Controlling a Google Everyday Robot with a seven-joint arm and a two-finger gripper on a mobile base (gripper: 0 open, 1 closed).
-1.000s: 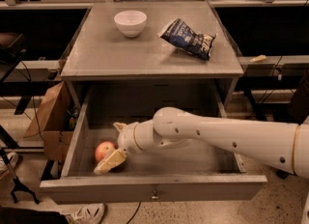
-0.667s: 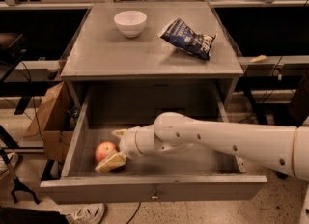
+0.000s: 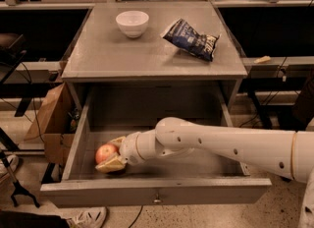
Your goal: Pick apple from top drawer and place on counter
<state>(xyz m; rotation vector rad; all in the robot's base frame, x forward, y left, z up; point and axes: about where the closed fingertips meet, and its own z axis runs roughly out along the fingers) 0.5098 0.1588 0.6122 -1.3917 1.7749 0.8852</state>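
Observation:
The top drawer [image 3: 206, 191] is pulled fully out below the counter [image 3: 147, 57]. The red-orange apple [image 3: 104, 152] lies at the drawer's front left. My gripper [image 3: 108, 155] reaches in from the right on a white arm. Its tan fingers [image 3: 113, 165] sit on either side of the apple, one behind and one under its front, and touch it. The apple is still low, at the drawer floor.
A white bowl [image 3: 132, 22] and a dark blue chip bag [image 3: 191, 39] lie on the counter. A cardboard box [image 3: 46, 121] stands left of the cabinet. A shoe [image 3: 91, 217] lies on the floor by the drawer's front left corner.
The gripper has shifted slightly left over the apple, and its far finger has closed in against the apple. The apple has stayed in place.

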